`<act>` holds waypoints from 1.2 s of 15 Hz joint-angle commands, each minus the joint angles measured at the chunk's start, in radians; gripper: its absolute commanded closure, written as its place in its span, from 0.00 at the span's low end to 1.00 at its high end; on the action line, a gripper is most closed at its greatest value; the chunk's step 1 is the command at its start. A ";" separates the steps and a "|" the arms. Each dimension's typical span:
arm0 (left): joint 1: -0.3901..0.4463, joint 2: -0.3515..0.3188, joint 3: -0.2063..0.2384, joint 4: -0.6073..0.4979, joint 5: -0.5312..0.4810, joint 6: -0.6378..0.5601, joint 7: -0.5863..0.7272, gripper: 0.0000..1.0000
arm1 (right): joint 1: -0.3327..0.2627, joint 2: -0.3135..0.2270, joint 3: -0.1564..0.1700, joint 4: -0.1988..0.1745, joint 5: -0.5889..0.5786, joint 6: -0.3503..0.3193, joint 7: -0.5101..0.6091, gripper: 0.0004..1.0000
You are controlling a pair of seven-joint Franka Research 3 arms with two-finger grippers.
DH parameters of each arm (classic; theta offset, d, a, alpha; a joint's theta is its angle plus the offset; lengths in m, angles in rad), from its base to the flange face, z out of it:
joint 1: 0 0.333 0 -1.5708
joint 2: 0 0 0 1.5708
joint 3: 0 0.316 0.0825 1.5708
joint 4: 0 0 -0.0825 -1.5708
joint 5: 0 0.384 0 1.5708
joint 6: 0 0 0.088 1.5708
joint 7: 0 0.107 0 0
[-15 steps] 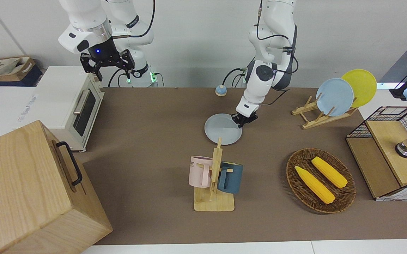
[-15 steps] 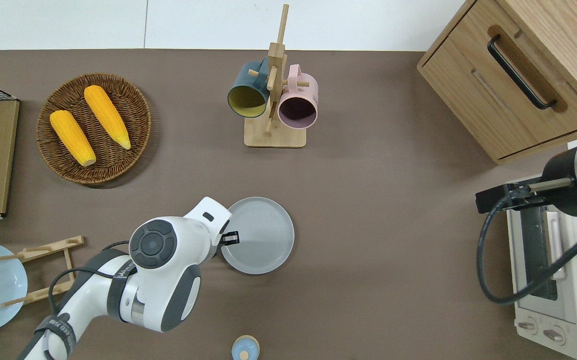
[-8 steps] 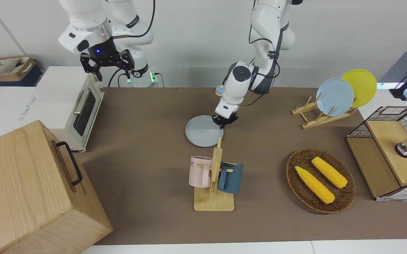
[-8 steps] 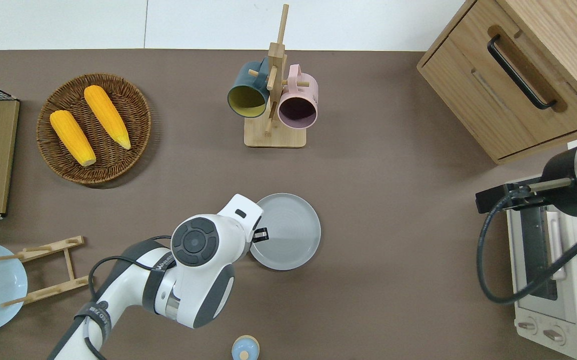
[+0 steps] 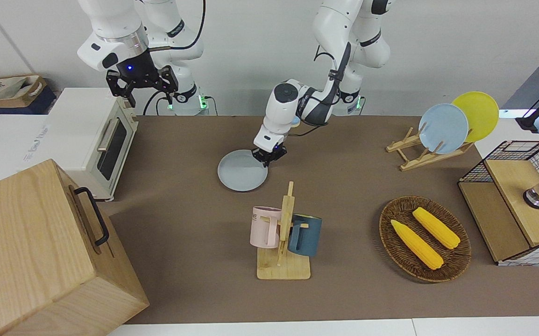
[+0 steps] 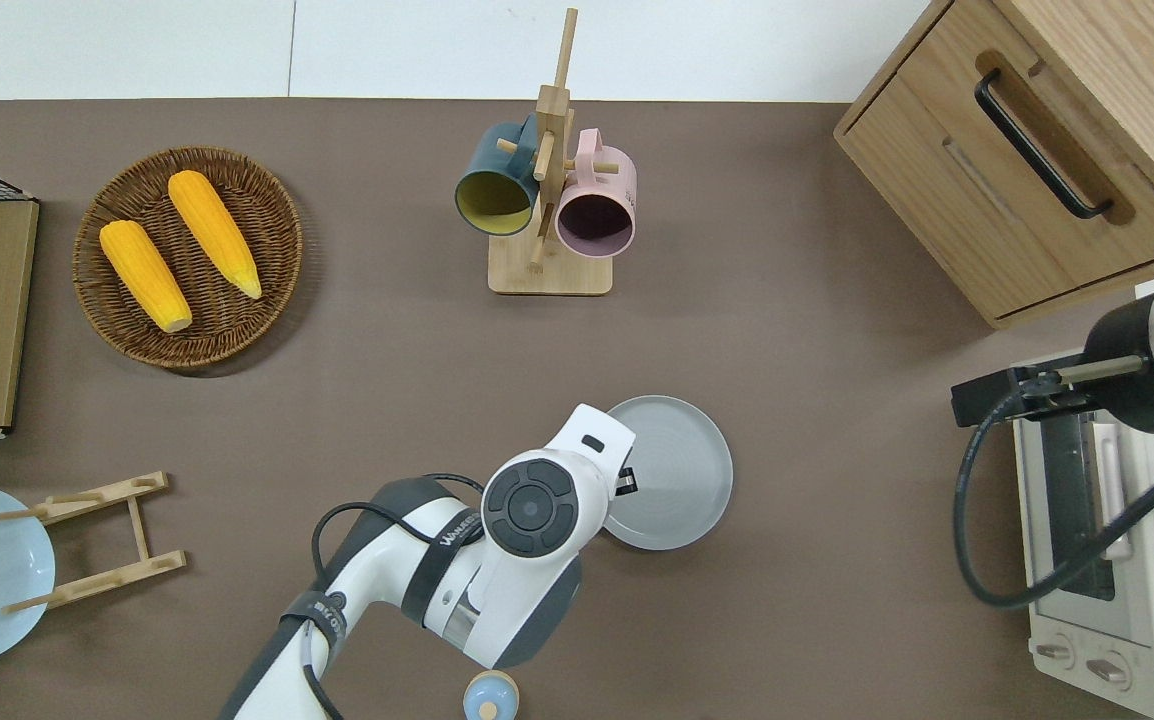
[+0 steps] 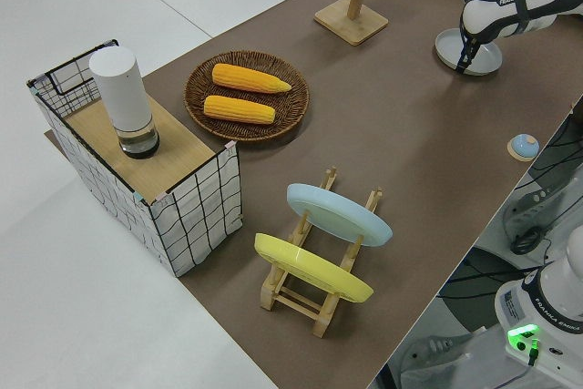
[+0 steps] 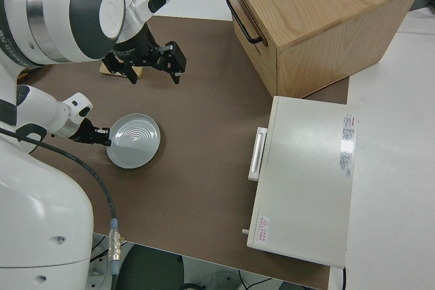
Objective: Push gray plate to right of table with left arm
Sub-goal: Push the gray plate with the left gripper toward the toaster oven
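The gray plate (image 5: 242,170) lies flat on the brown table (image 5: 180,233), about midway along it and nearer to the robots than the mug rack. It also shows in the overhead view (image 6: 677,470) and the right side view (image 8: 134,140). My left gripper (image 5: 268,156) is shut and low at the table, its tip against the plate's rim on the side toward the left arm's end; it also shows in the overhead view (image 6: 627,482). My right gripper (image 5: 142,88) is open, and that arm is parked.
A mug rack (image 5: 283,233) with two mugs stands farther from the robots than the plate. A white toaster oven (image 5: 96,140) and a wooden cabinet (image 5: 40,252) fill the right arm's end. A corn basket (image 5: 424,238), plate rack (image 5: 442,130) and wire crate (image 5: 517,200) sit toward the left arm's end.
My left gripper has swept toward the right arm's end of the table, and the gray plate has slid that way ahead of it. The right arm has not moved.
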 commanded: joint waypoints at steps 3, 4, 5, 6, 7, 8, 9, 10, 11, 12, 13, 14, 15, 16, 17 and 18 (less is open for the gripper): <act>-0.088 0.118 0.014 0.167 0.002 -0.066 -0.109 1.00 | -0.011 -0.008 0.006 -0.001 0.008 -0.012 -0.003 0.02; -0.093 0.134 0.014 0.202 0.003 -0.096 -0.124 1.00 | -0.011 -0.008 0.006 0.001 0.008 -0.012 -0.003 0.02; -0.094 0.141 0.014 0.214 0.008 -0.110 -0.134 1.00 | -0.011 -0.008 0.004 -0.001 0.008 -0.012 -0.003 0.02; -0.094 0.141 0.013 0.216 0.019 -0.110 -0.137 1.00 | -0.011 -0.008 0.006 -0.001 0.008 -0.012 -0.003 0.02; -0.094 0.141 0.013 0.216 0.022 -0.110 -0.137 1.00 | -0.011 -0.008 0.006 -0.001 0.008 -0.012 -0.001 0.02; -0.094 0.141 0.011 0.216 0.022 -0.110 -0.137 1.00 | -0.011 -0.008 0.006 0.001 0.008 -0.012 -0.003 0.02; -0.094 0.140 0.011 0.216 0.022 -0.110 -0.137 1.00 | -0.011 -0.008 0.006 0.001 0.008 -0.012 -0.001 0.02; -0.093 0.140 0.011 0.216 0.022 -0.110 -0.135 1.00 | -0.011 -0.008 0.006 -0.001 0.008 -0.012 -0.001 0.02; -0.093 0.138 0.011 0.216 0.025 -0.110 -0.134 0.96 | -0.011 -0.008 0.006 0.001 0.008 -0.012 -0.003 0.02; -0.091 0.138 0.011 0.216 0.025 -0.112 -0.128 0.77 | -0.011 -0.008 0.006 -0.001 0.008 -0.012 -0.003 0.02; -0.091 0.135 0.011 0.216 0.026 -0.115 -0.124 0.24 | -0.011 -0.008 0.006 -0.001 0.008 -0.012 -0.003 0.02; -0.091 0.131 0.013 0.216 0.034 -0.124 -0.123 0.02 | -0.011 -0.008 0.006 -0.001 0.008 -0.012 -0.001 0.02; -0.085 0.126 0.014 0.216 0.045 -0.142 -0.121 0.01 | -0.011 -0.008 0.006 0.001 0.008 -0.012 -0.003 0.02; -0.080 0.115 0.016 0.214 0.048 -0.165 -0.115 0.01 | -0.011 -0.008 0.006 0.001 0.008 -0.012 -0.001 0.02; -0.080 0.102 0.019 0.213 0.048 -0.182 -0.111 0.01 | -0.011 -0.008 0.006 -0.001 0.008 -0.012 -0.001 0.02; -0.077 0.086 0.024 0.210 0.046 -0.196 -0.100 0.01 | -0.011 -0.008 0.006 -0.001 0.008 -0.012 -0.003 0.02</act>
